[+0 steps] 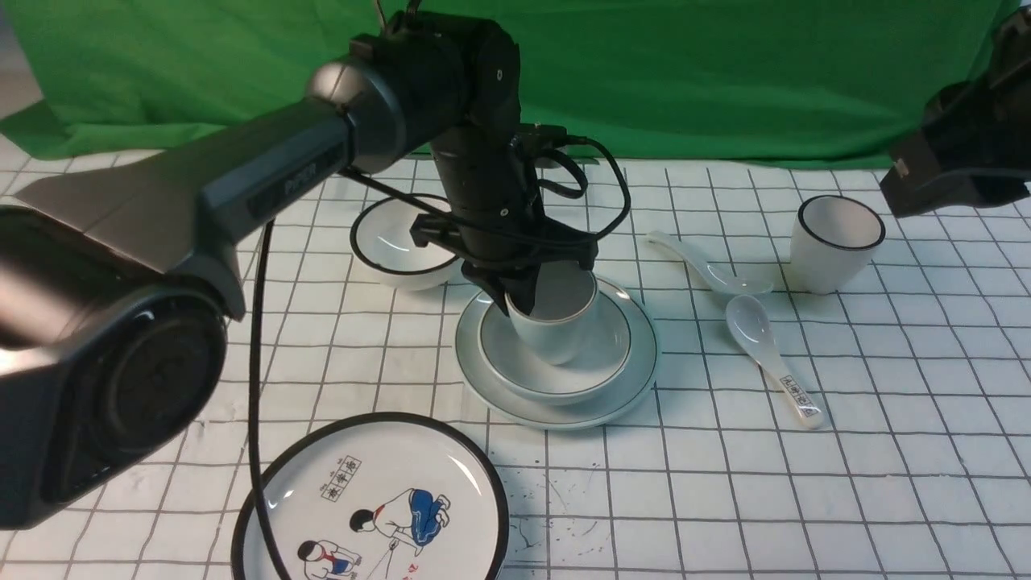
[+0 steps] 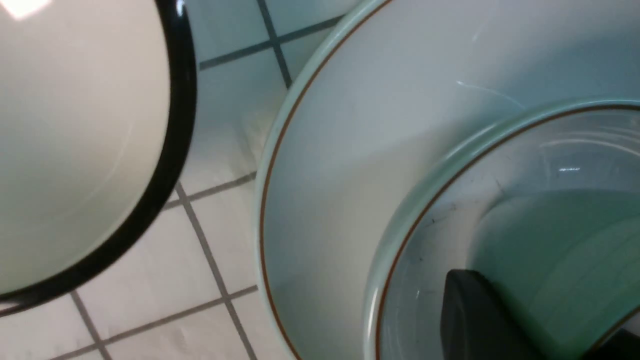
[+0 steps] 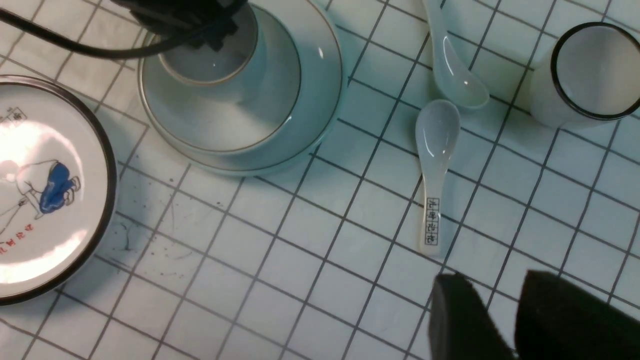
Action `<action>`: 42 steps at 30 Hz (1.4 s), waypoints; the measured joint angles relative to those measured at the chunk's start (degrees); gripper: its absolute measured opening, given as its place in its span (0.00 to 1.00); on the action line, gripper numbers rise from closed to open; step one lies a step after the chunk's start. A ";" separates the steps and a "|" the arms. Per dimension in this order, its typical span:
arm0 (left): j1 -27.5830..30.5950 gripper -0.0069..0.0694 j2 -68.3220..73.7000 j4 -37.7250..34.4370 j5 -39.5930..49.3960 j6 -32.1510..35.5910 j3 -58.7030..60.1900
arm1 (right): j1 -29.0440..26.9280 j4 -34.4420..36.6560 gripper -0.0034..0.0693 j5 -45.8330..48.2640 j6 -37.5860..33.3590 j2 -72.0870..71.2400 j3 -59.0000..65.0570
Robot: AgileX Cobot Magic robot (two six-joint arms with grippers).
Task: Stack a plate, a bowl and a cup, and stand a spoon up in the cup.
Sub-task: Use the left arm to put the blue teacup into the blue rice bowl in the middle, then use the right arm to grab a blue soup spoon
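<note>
The pale plate (image 1: 556,412) lies mid-table with the shallow pale bowl (image 1: 568,379) on it. The pale cup (image 1: 556,330) is tilted, with its base down inside the bowl. My left gripper (image 1: 519,302) is shut on the cup's wall at its near-left rim. In the left wrist view one finger (image 2: 475,315) is outside the cup wall (image 2: 560,250) and the other is inside. The plain spoon (image 1: 709,270) lies to the right of the stack. My right gripper (image 3: 492,290) is open and empty, high above the table, nearer to me than the spoons. My right arm (image 1: 958,153) is at the upper right.
A labelled spoon (image 1: 773,358) lies beside the plain one. A black-rimmed cup (image 1: 834,242) stands far right, and a black-rimmed bowl (image 1: 399,246) sits just left of the stack. A cartoon plate (image 1: 370,499) lies at the front edge. Green cloth hangs behind.
</note>
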 joint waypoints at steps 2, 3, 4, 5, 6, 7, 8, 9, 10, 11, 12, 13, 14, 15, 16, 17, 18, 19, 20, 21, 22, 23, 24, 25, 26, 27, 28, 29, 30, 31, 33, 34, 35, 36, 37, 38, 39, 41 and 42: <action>0.00 0.17 0.00 0.07 0.00 -0.20 0.00 | 0.00 0.00 0.35 -0.54 0.00 0.00 0.00; 0.00 0.19 0.00 0.12 0.00 -0.20 0.00 | 0.00 0.00 0.35 -1.04 0.00 0.00 0.00; -0.04 0.22 0.00 0.12 0.00 -0.20 0.00 | 0.00 0.00 0.35 -1.36 0.00 0.00 0.00; -0.04 0.22 0.00 0.12 0.00 -0.20 0.00 | 0.00 0.00 0.35 -1.52 0.00 0.00 0.00; -0.04 0.31 0.00 -0.07 0.00 -0.20 0.00 | 0.00 0.00 0.35 -1.86 0.00 0.00 0.00; -0.04 0.34 0.00 -0.07 0.00 -0.20 0.00 | 0.00 0.00 0.35 -1.92 0.00 0.00 0.00; -0.04 0.40 0.00 -0.07 0.00 -0.20 0.00 | 0.00 0.00 0.35 -2.06 -0.06 0.05 0.00; -0.04 0.45 -0.04 -0.07 0.00 -0.20 0.00 | 0.00 0.00 0.36 -2.30 -0.06 0.12 0.00; -0.04 0.47 -0.12 -0.07 0.00 -0.20 0.00 | -0.05 0.00 0.36 -2.38 -0.06 0.18 0.00; -0.04 0.54 -0.42 -0.07 0.00 -0.15 0.00 | -0.47 -0.43 0.36 -3.24 -0.06 0.66 0.00; -0.04 0.56 -0.57 -0.07 0.00 -0.15 0.00 | -0.66 -0.43 0.36 -3.55 -0.06 0.82 0.00; -0.04 0.62 -1.49 -0.07 0.00 -0.15 0.02 | -1.99 -1.25 0.37 -4.89 -0.06 2.24 0.00; -0.04 0.63 -1.84 -0.07 0.00 -0.15 0.08 | -1.99 -1.30 0.37 -5.03 -0.06 2.24 0.00; -0.04 0.65 -2.77 -0.07 0.00 -0.15 0.07 | -3.09 -1.61 0.37 -5.71 -0.06 3.68 -0.21; -0.04 0.68 -4.94 -0.07 -0.04 -0.20 0.07 | -5.07 -1.92 0.37 -6.59 -0.06 5.97 -1.19; -0.04 0.68 -6.16 -0.07 -0.07 -0.20 0.07 | -5.76 -2.05 0.37 -6.73 -0.06 7.15 -1.58; -0.04 0.68 -7.83 -0.07 -0.10 -0.20 0.07 | -6.88 -2.18 0.37 -6.93 -0.06 9.73 -2.77; -0.04 0.67 -9.53 -0.07 -0.10 -0.15 0.07 | -7.51 -2.38 0.37 -6.98 -0.17 12.16 -4.66; -0.04 0.66 -10.18 -0.07 -0.10 0.14 0.07 | -7.78 -2.55 0.37 -7.06 -0.23 13.74 -5.82; -0.04 0.63 -11.86 -0.07 -0.21 0.71 0.07 | -7.98 -2.62 0.37 -7.05 -0.51 15.38 -7.52; -0.04 0.52 -14.75 -0.07 -0.16 1.76 0.07 | -7.99 -2.74 0.38 -7.16 -2.08 21.27 -12.02; -0.04 0.39 -16.60 -0.07 -0.16 2.38 0.16 | -7.78 -2.66 0.40 -7.44 -3.29 25.09 -15.24; -0.04 0.29 -18.21 -0.07 -0.16 2.76 0.54 | -7.49 -2.66 0.43 -7.67 -3.72 28.31 -17.88; -0.04 0.24 -19.53 -0.07 -0.16 3.02 1.04 | -7.29 -2.61 0.45 -8.00 -4.24 30.96 -19.93; -0.04 0.18 -20.82 -0.07 -0.16 3.72 1.67 | -7.13 -2.62 0.50 -8.47 -4.70 33.59 -21.86; -0.04 0.15 -22.43 -0.07 -0.16 3.96 2.44 | -6.96 -2.62 0.52 -8.81 -4.85 36.21 -23.69; -0.04 0.12 -24.07 0.00 -0.16 4.12 3.64 | -6.67 -2.57 0.58 -9.83 -5.30 40.00 -26.22; -0.04 0.11 -25.69 0.22 -0.16 4.13 5.11 | -6.46 -2.57 0.62 -10.43 -5.74 42.97 -28.14; -0.04 0.09 -27.96 0.89 -0.16 4.18 8.00 | -6.20 -2.51 0.66 -11.13 -6.07 46.06 -30.54; -0.04 0.09 -28.90 1.47 -0.16 4.25 9.23 | -6.02 -2.34 0.67 -11.62 -6.13 47.99 -31.44; -0.04 0.09 -31.62 2.65 -0.16 4.25 13.25 | -5.49 -1.63 0.69 -12.78 -6.24 51.63 -33.74; -0.04 0.09 -32.79 3.41 -0.16 4.11 15.11 | -5.20 -1.30 0.70 -13.40 -6.24 53.20 -34.32; -0.04 0.09 -33.94 3.84 -0.16 3.76 17.03 | -5.07 -1.15 0.70 -14.10 -6.26 54.02 -34.63; -0.04 0.09 -34.49 3.94 -0.16 3.65 18.00 | -4.94 -1.04 0.70 -14.32 -6.26 54.53 -34.80; -0.04 0.09 -35.55 4.27 -0.16 3.19 19.92 | -4.70 -0.89 0.70 -15.18 -6.26 55.41 -34.97; 0.01 0.09 -37.84 4.68 -0.15 2.27 24.12 | -4.28 -0.67 0.71 -16.45 -6.26 57.21 -35.42; 0.01 0.09 -38.08 4.68 -0.15 2.27 24.55 | -4.14 -0.60 0.71 -16.61 -6.26 57.60 -35.42; 0.01 0.09 -40.97 4.42 -0.04 1.87 29.79 | -3.87 -0.48 0.71 -18.14 -6.26 59.50 -35.48; 0.01 0.09 -41.97 4.31 -0.04 1.77 31.50 | -3.87 -0.43 0.71 -18.60 -6.26 60.23 -35.48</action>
